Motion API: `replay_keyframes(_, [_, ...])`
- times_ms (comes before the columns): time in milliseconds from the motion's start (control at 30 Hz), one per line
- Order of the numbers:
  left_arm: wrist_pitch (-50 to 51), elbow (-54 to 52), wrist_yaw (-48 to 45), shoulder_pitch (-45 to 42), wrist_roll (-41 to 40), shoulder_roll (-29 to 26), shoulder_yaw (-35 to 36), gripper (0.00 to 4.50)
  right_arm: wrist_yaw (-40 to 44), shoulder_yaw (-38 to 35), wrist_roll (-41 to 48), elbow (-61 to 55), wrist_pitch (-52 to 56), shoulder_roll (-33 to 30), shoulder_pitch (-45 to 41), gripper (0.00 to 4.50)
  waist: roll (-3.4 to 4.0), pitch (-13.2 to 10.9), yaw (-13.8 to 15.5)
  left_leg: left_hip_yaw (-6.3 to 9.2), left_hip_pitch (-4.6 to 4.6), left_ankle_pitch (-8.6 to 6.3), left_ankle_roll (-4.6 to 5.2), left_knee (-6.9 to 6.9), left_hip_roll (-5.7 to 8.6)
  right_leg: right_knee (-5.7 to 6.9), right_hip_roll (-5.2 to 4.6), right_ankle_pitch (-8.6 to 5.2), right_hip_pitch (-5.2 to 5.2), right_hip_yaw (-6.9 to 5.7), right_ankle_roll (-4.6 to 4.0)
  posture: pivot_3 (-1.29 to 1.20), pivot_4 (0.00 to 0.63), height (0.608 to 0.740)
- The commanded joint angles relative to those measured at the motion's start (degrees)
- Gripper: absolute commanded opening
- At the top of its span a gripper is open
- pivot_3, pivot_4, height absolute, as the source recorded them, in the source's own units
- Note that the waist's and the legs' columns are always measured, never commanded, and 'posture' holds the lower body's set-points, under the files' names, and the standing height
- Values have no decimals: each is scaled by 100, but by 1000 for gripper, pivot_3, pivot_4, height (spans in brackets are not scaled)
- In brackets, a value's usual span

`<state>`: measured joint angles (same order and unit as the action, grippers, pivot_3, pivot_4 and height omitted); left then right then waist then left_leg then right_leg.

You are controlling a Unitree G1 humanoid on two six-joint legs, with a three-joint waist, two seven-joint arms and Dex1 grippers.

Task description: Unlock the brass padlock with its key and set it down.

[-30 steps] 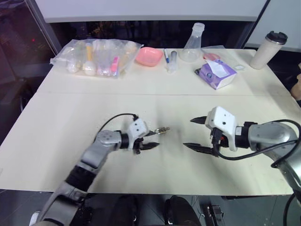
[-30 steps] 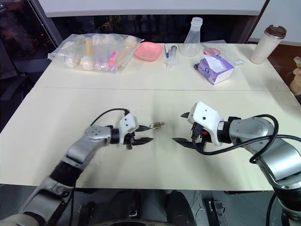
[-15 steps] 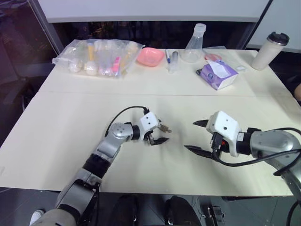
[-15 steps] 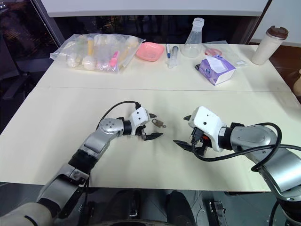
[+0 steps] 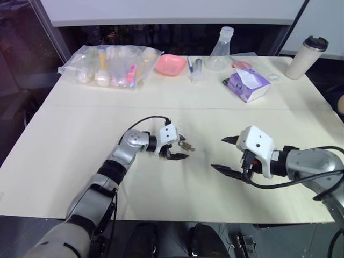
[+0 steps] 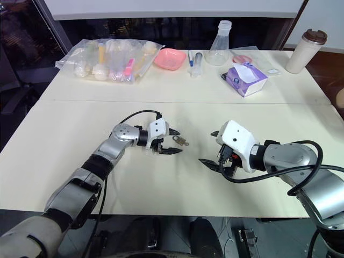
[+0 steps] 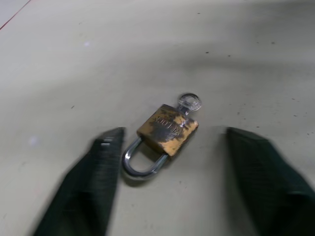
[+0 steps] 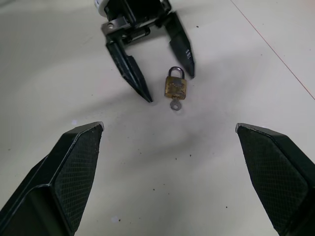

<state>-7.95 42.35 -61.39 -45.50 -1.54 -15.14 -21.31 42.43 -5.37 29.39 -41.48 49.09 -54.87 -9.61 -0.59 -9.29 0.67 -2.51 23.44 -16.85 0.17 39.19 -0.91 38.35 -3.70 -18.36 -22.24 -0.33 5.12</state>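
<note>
On pale tabletop [image 5: 64, 156], centre frame, our spread left gripper [image 7: 170, 147] flanks the brass padlock [image 7: 167, 129]: light, rigid, slippery; we'd pinch its body.

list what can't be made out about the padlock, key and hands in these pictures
- Brass padlock: whether the shackle is latched or released; it is tiny in the head views.
- Key: only its round bow shows; the blade sits inside the lock body.
- Left hand: fingertips blurred in its own wrist view; contact with the shackle unclear.
- Right hand: fingers cut off by the right wrist view's edges.
</note>
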Motion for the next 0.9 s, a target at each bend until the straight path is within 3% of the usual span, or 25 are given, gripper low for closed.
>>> replay_keyframes(33, [-189,577,116,-70,323,-12,7,1446,-38,-146,-20,-203,-82,-53,-34,4500,0,1,0,0,-2,0,0,0,0,0,0,2,3,0,0,0,150,715])
replay_keyframes(67, [-242,662,125,-92,336,22,4,1014,-43,-149,-16,-211,-78,-54,-33,4500,-1,1,0,0,-3,0,0,0,0,0,-1,3,4,0,0,0,150,715])
replay_keyframes(133, [-342,808,129,-127,383,67,-19,776,-54,-147,-11,-220,-70,-55,-41,4500,-1,3,7,1,-3,0,0,2,0,0,-1,6,5,0,1,0,150,715])
replay_keyframes(333, [-457,874,34,-107,405,-13,25,775,-90,-93,11,-233,-56,-31,-107,4500,-1,5,4,2,-4,0,0,3,0,0,-2,7,7,0,2,0,150,715])
replay_keyframes(500, [72,-332,-754,241,-164,-674,387,775,-245,280,-110,-258,-143,157,-310,4500,-2,4,-163,2,-1,2,-3,-4,-9,2,5,6,-5,3,1,0,150,715])
replay_keyframes(700, [1449,-2204,-1703,660,-1180,-1693,982,775,-606,1490,-1599,280,-1414,464,-888,4500,-1,-1,-174,1,12,7,-12,-10,-20,16,17,3,-33,4,-3,0,150,715])
replay_keyframes(800, [2050,-2778,-1909,629,-1524,-2081,1238,775,-671,2315,-2936,976,-3098,637,-1391,4500,-1,-1,-97,1,13,7,-13,-1,-4,16,6,3,-29,3,-2,0,150,715])
replay_keyframes(900, [2335,-3037,-1892,571,-1648,-2201,1352,775,-678,2608,-3542,1516,-4051,852,-1660,4500,-1,-2,-67,-1,14,6,-9,3,4,10,4,3,-24,3,0,0,150,715])
